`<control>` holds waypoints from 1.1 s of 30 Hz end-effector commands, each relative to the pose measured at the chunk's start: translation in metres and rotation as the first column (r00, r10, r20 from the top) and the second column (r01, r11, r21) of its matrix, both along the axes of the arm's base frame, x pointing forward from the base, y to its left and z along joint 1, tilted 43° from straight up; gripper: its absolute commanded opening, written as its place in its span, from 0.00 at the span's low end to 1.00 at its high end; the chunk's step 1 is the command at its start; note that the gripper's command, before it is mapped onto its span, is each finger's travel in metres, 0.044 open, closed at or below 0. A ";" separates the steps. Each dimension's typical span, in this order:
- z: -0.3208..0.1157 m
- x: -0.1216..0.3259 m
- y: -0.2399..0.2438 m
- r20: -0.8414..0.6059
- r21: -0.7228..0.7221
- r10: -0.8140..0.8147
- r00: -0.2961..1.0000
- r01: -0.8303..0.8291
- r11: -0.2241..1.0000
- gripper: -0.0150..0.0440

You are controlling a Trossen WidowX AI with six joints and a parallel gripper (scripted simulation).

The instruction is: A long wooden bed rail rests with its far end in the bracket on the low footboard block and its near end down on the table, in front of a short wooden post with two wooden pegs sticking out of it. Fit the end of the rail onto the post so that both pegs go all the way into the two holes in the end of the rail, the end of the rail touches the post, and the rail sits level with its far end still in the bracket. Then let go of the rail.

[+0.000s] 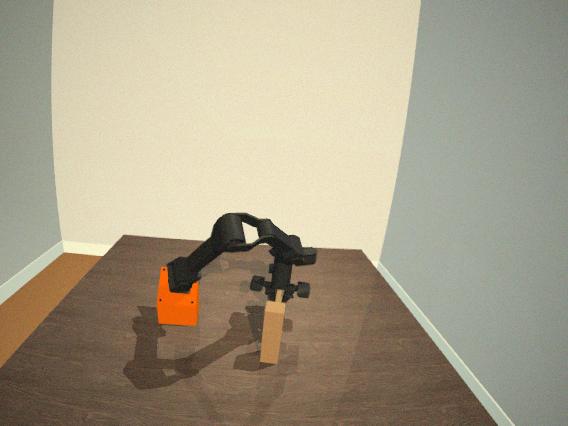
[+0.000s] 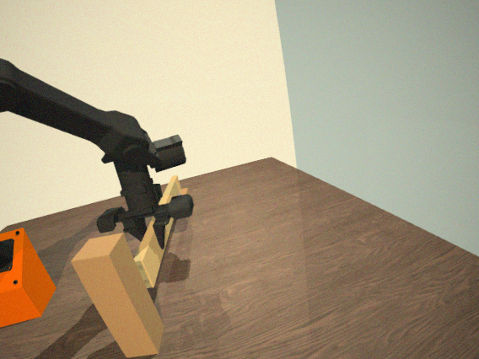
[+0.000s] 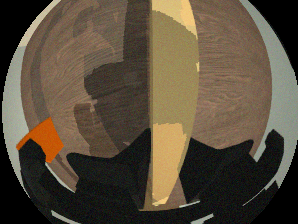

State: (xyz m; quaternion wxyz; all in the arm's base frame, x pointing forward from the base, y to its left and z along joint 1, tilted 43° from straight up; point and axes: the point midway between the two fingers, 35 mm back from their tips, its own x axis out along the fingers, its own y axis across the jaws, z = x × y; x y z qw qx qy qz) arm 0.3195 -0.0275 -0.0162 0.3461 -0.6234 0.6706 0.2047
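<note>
The long pale rail (image 1: 279, 295) (image 2: 171, 195) (image 3: 175, 75) stands on edge. My gripper (image 2: 153, 241) (image 3: 159, 132) is shut on it close to its near end. The near end appears raised off the table, just behind the upright wooden post (image 1: 273, 332) (image 2: 122, 295). Part of the rail's end face shows beside the post in the exterior view, so it seems apart from the post. The pegs and holes are hidden. The footboard block (image 2: 185, 191) shows only as a small corner behind the far end; I cannot see the bracket or tell whether the rail is level.
The orange box (image 1: 178, 310) (image 2: 25, 286) (image 3: 47, 140) at the arm's base stands to the left of the post. The arm arches from it over the table (image 1: 400, 385) (image 2: 337, 274). Shadows of the arm fall left of the rail and post.
</note>
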 end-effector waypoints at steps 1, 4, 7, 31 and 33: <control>0.002 0.000 0.006 0.004 0.015 0.008 1.000 -0.008 1.000 0.25; 0.002 0.000 0.007 0.004 0.015 0.008 1.000 -0.008 1.000 0.25; 0.002 0.000 0.006 0.004 0.015 0.008 1.000 -0.008 1.000 0.25; 0.000 0.000 0.005 0.004 0.015 0.008 1.000 -0.008 1.000 0.25; 0.000 0.000 0.005 0.004 0.015 0.008 1.000 -0.008 1.000 0.25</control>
